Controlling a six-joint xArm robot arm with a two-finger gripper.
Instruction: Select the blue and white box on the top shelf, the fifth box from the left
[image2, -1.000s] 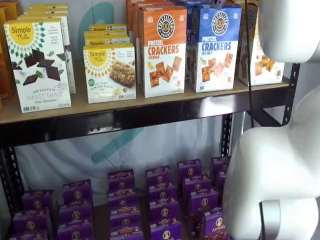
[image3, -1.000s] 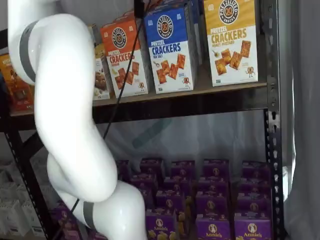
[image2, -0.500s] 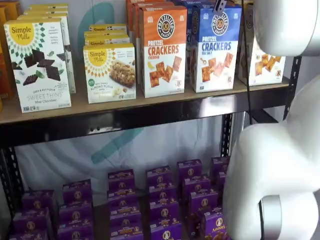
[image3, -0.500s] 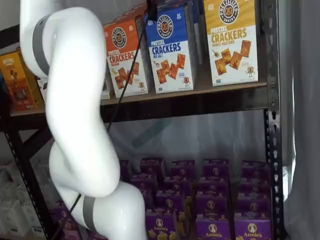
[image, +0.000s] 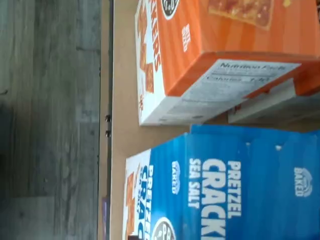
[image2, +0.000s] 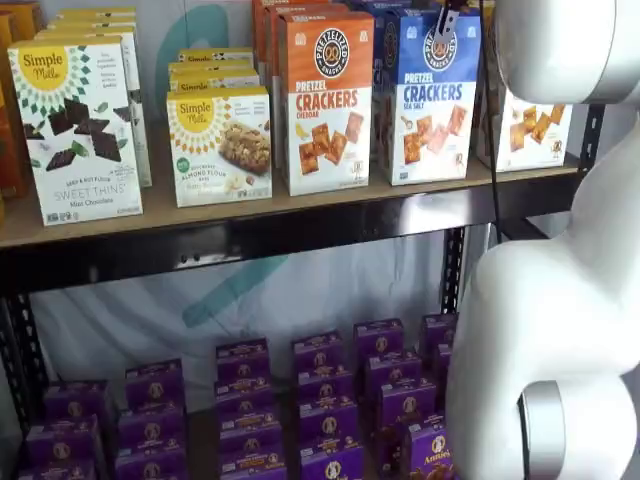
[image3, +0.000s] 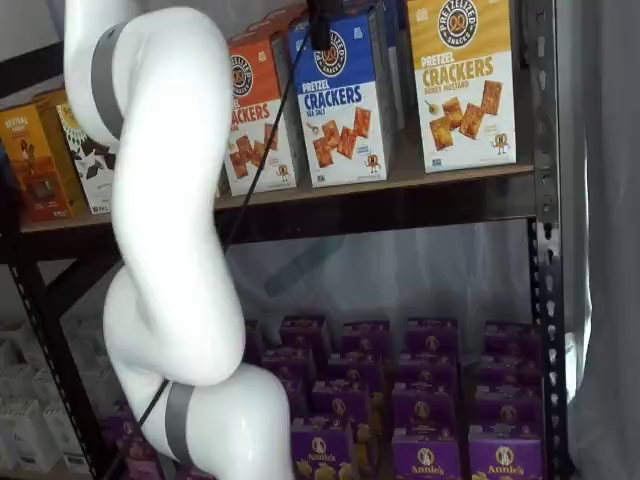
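The blue and white box (image2: 430, 100) stands upright on the top shelf (image2: 160, 208), between an orange-topped carton and a yellow-topped one. It also shows in a shelf view (image3: 345, 100) and, from above, in the wrist view (image: 240, 185). My gripper (image3: 320, 22) hangs from the view's top edge as a dark finger with a cable beside it, just in front of the blue box's upper front. In a shelf view a small part of the gripper (image2: 444, 20) shows at the box's top. No gap between fingers shows, and nothing is held.
The orange cheddar carton (image2: 325, 100) stands left of the blue box, the yellow-topped carton (image3: 462, 80) right of it. Simple Mills boxes (image2: 218, 145) stand further left. Several purple boxes (image2: 320, 400) fill the lower shelf. My white arm (image3: 165, 230) stands before the shelves.
My arm has shifted slightly sideways in both shelf views. The dark finger has come down slightly at the blue box's top. The boxes have not moved.
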